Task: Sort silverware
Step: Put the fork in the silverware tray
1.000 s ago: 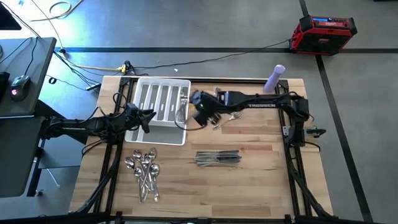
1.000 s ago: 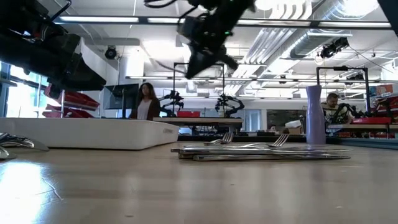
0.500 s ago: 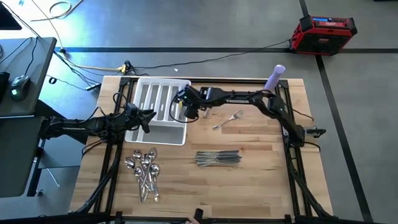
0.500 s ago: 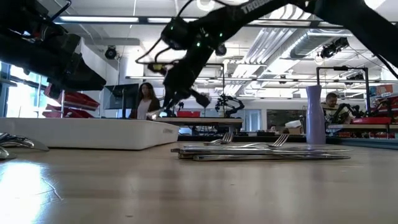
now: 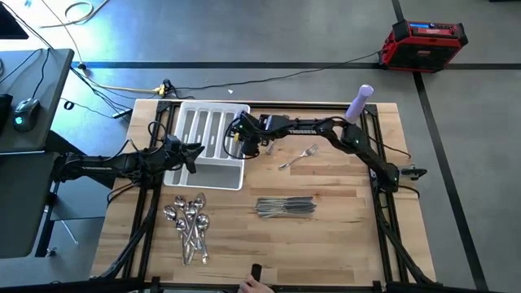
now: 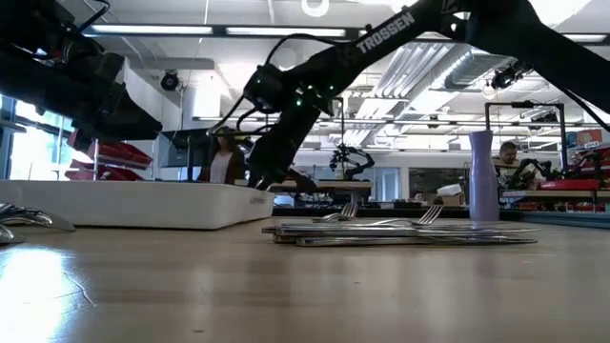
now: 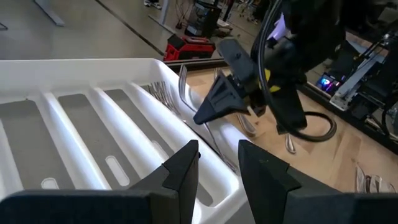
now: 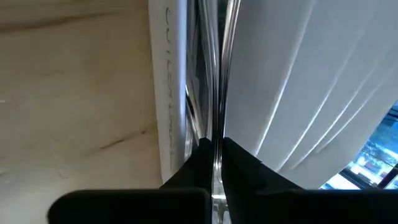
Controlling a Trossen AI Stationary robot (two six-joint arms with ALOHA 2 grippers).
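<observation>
A white tray point(image 5: 203, 142) stands at the table's far left, with several forks point(image 7: 163, 93) lying in its rightmost compartment. My right gripper point(image 5: 237, 142) is low over that compartment, shut on a fork point(image 7: 182, 78). My left gripper point(image 5: 195, 153) hovers above the tray's left half. It is open, with nothing between its fingers point(image 7: 186, 165). Two forks lie on the bare wood to the right of the tray. Knives point(image 5: 285, 207) lie in a pile at the table's middle. Spoons point(image 5: 189, 224) lie heaped near the front left. My right gripper pinches the fork's thin handle point(image 8: 216, 132) between its two fingers. The fingers slant down from the table's right. The handle runs on ahead of the fingers, along the tray's rightmost compartment and over the forks lying there. I cannot tell whether it rests on them.
A purple bottle point(image 5: 359, 102) stands at the table's far right edge. A red case point(image 5: 423, 45) sits on the floor beyond the table. People show in the room behind, in the low view. Bare wood lies to the right of the knives.
My right gripper has gone down and toward the table's left with the fork, from beside the tray to low over its rightmost compartment. The wrist has rolled on the way. The fork has come down with it.
</observation>
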